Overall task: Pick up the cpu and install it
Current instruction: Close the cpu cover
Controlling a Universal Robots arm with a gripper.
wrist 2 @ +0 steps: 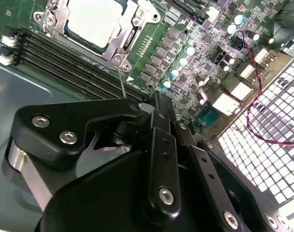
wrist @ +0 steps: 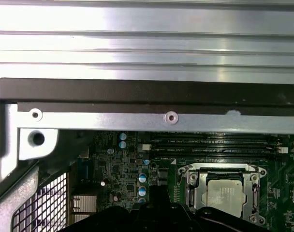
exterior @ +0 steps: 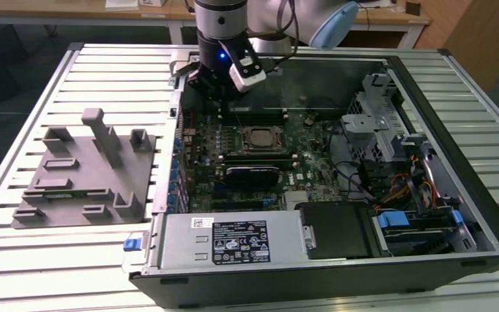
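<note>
Cpu (wrist: 224, 193) seated in socket (wrist: 191, 186), near but apart from fingers (wrist: 160, 192); fingers together, gripping nothing.

**Open above, crowded at the sides**

Case (exterior: 446, 133) lies lid-off, so the space straight above the socket (exterior: 258, 137) is free in the exterior view. Memory slots (exterior: 251, 158) run low on both sides of it. Black block (exterior: 251, 177) sits just past the nearer slots. Drive cage (exterior: 373, 120) and cables (exterior: 388, 188) crowd the exterior view's right. Case wall (wrist: 113, 92) rises near the far slots. Grey fixture (exterior: 85, 169) stands on the table (exterior: 59, 260) outside the case.
</note>
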